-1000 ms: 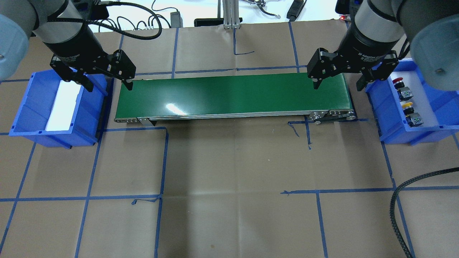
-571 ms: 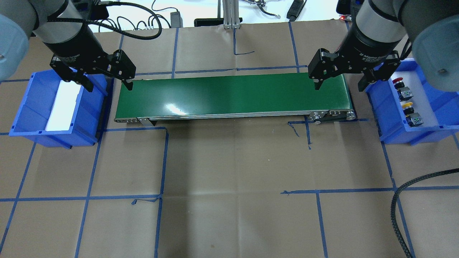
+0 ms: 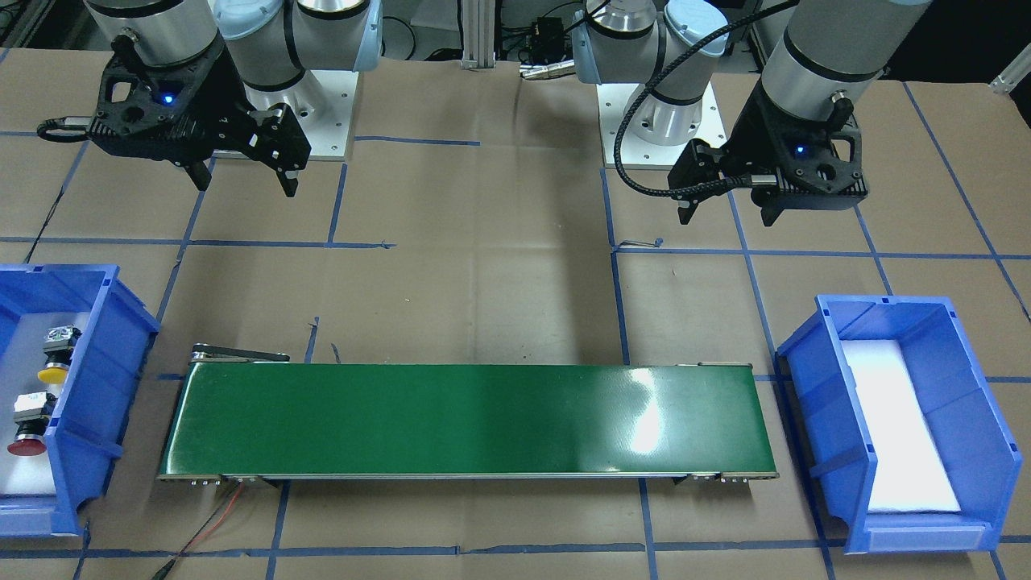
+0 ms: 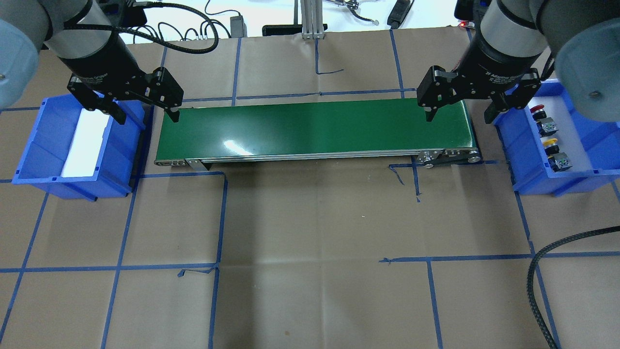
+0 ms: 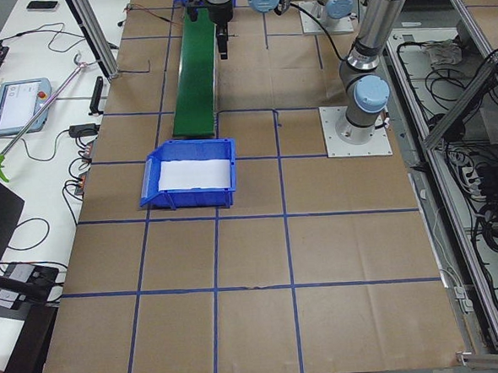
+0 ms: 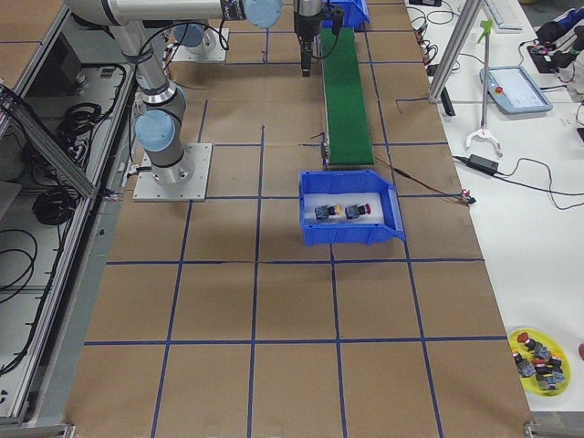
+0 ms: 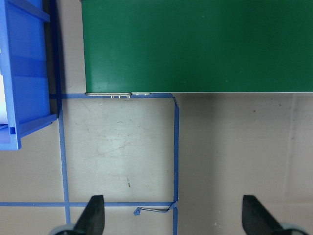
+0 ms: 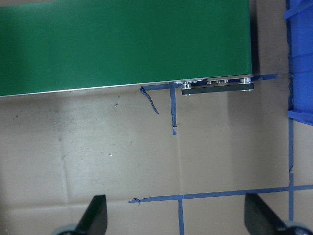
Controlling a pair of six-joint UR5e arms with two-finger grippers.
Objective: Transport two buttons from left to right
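The red-capped button (image 4: 536, 110) and the yellow-capped button (image 4: 549, 143) lie on white padding in the blue bin (image 4: 507, 140) at the right end of the green conveyor belt (image 4: 315, 126). Both also show in the front-facing view: red (image 3: 24, 445), yellow (image 3: 51, 374). My right gripper (image 4: 457, 116) hangs open and empty over the belt's right end, beside that bin. My left gripper (image 4: 145, 116) hangs open and empty between the belt's left end and the other blue bin (image 4: 29, 145), which holds only a white pad.
A black cable (image 4: 537, 281) hangs over the brown paper at the front right. Blue tape lines grid the table. Cables and an aluminium post (image 4: 310, 19) stand at the far edge. A yellow dish (image 6: 540, 354) with several spare buttons sits far off in the right side view.
The right gripper has not moved, still open. The left gripper and both buttons have not moved.
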